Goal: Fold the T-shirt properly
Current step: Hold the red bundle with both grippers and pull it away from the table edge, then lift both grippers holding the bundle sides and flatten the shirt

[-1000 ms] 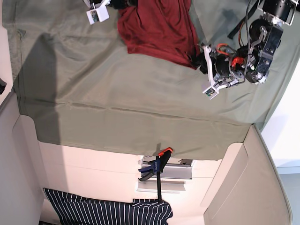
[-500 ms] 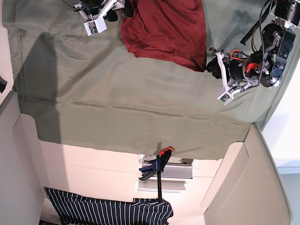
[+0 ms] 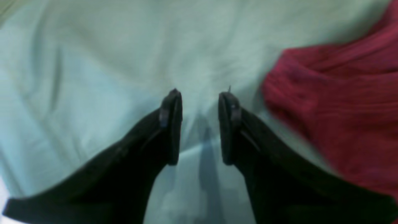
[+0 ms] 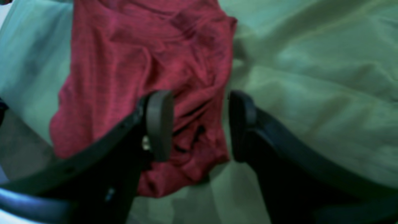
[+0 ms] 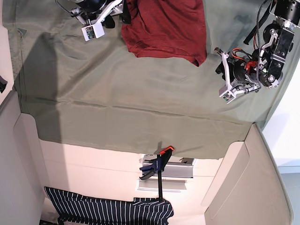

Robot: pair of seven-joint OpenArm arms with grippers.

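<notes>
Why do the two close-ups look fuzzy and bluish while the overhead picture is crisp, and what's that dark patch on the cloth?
Base view: crisp; the patch is a broad shadow on the green cloth. Left wrist view: soft throughout, cloth washed pale blue, red T-shirt edge smeared, left claw a dark silhouette. Right wrist view: equally soft, probably too close to focus; right claw nearly black.

T-shirt (image 5: 164,28) on cloth (image 5: 117,93), clamp (image 5: 158,168) at its edge
</notes>
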